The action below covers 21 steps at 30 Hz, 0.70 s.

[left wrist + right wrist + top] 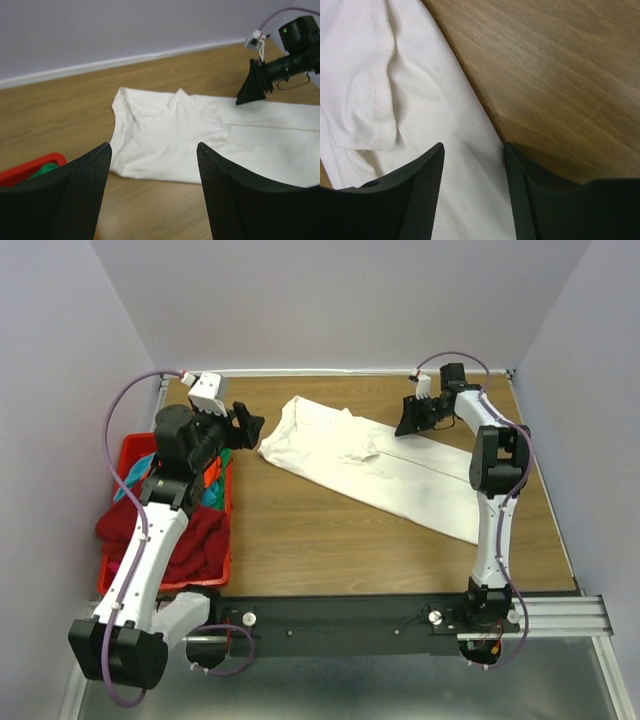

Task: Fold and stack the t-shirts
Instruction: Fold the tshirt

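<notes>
A red basket (229,530) at the table's (300,540) left edge holds a dark red shirt (195,540), a teal shirt (128,489) and an orange shirt (210,478). The left claw (246,426) hovers just past the basket, jaws wide apart and empty. The white shirt (370,465) lies partly folded mid-table. The right claw (409,421) is parted over the shirt's far edge, gripping nothing.

Light: bright, even, diffuse | shadows: soft, faint | white t-shirt (370,465): slightly washed out | wrist views: close fingers (75,200) soft-focused
</notes>
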Each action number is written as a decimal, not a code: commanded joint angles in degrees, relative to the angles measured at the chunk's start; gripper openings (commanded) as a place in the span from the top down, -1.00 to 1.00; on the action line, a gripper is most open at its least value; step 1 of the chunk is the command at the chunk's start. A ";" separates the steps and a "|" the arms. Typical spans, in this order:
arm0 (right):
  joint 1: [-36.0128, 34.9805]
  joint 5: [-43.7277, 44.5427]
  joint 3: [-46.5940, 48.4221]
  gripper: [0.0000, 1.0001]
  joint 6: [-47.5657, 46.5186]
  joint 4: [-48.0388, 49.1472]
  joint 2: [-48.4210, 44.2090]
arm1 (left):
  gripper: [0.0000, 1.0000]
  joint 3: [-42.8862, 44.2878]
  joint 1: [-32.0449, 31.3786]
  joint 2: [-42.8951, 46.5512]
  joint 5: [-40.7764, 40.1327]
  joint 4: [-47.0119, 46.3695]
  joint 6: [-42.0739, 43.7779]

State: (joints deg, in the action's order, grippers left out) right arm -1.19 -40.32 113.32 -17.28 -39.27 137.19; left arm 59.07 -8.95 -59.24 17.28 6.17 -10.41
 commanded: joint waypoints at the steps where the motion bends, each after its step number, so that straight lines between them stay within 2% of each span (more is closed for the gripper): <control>1: -2.06 1.29 1.55 -0.01 1.89 -1.95 3.35 | -0.54 -2.64 0.25 7.73 -1.72 0.15 -3.28; 2: -2.06 1.55 1.82 0.20 2.33 -1.95 3.70 | -0.54 -3.60 0.25 8.87 -1.46 0.33 -3.38; 4: -2.06 3.74 3.30 0.45 3.99 -1.87 4.49 | -0.54 -4.13 0.25 11.07 -1.19 0.77 -3.47; 5: -2.15 4.97 3.92 0.65 4.62 -1.87 4.67 | -0.54 -4.05 0.25 11.43 -0.93 1.64 -3.38; 7: -1.89 7.95 5.16 0.82 5.85 -1.69 4.67 | -0.54 -4.40 0.25 11.78 -0.67 2.61 -3.21; 8: -1.62 9.10 5.42 0.99 7.33 -1.60 4.50 | -0.54 -4.66 0.25 11.78 -0.49 3.22 -3.47; 12: 0.92 13.59 4.20 0.99 10.85 1.90 2.04 | -0.54 -7.73 0.25 12.22 1.70 2.18 -5.93; 16: 6.45 16.84 -0.11 0.99 14.72 5.77 -1.12 | -0.54 -11.25 0.25 12.92 4.25 -0.28 -7.78; 21: 10.77 17.55 -7.21 0.90 12.54 6.74 -4.64 | -0.54 -12.13 0.25 12.57 5.40 -1.25 -7.60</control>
State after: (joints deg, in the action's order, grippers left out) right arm 6.50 -27.66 110.91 -4.51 -34.15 136.38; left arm 46.52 -8.95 -47.24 20.12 7.01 -17.21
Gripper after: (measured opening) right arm 0.033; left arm 0.769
